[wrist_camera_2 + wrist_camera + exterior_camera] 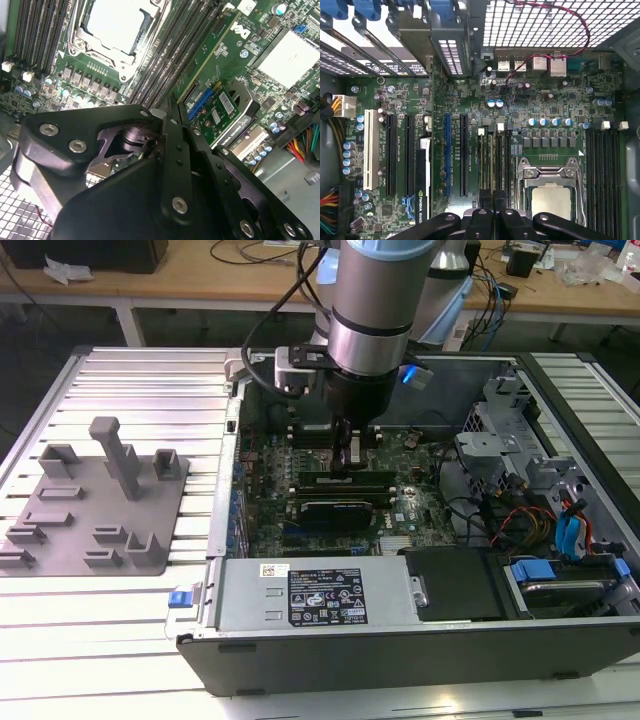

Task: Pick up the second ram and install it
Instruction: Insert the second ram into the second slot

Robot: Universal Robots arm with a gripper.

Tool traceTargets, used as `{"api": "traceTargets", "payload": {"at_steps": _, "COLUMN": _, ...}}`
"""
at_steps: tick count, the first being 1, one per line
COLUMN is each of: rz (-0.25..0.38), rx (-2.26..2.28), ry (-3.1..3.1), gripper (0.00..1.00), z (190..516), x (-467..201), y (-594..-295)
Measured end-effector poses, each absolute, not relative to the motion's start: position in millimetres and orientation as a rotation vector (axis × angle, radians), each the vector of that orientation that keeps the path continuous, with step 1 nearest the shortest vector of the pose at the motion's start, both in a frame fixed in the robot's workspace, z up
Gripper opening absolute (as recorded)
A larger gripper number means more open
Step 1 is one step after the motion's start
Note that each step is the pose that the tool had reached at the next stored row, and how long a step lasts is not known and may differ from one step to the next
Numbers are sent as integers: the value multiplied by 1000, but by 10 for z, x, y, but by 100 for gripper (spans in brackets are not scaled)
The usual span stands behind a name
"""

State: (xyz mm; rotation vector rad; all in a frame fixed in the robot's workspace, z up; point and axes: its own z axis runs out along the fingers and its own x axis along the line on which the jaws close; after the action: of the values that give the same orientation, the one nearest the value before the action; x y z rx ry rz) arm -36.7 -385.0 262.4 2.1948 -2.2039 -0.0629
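Slatted metal bench [130,380] carries an open PC case [400,650]. End effector [352,468] sits low over memory slots [492,160] beside CPU socket [551,195], fingers [172,150] together; second ram hidden beneath them, probably at a slot. Risk: off-line push leaves it half-seated or stresses the board [470,100].
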Motion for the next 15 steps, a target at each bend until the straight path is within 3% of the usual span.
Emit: {"api": "traceTargets", "payload": {"at_steps": 15, "rz": -83, "rx": 2204, "ry": -2212, "gripper": 9, "z": 2420, "x": -360, "y": -3802}}
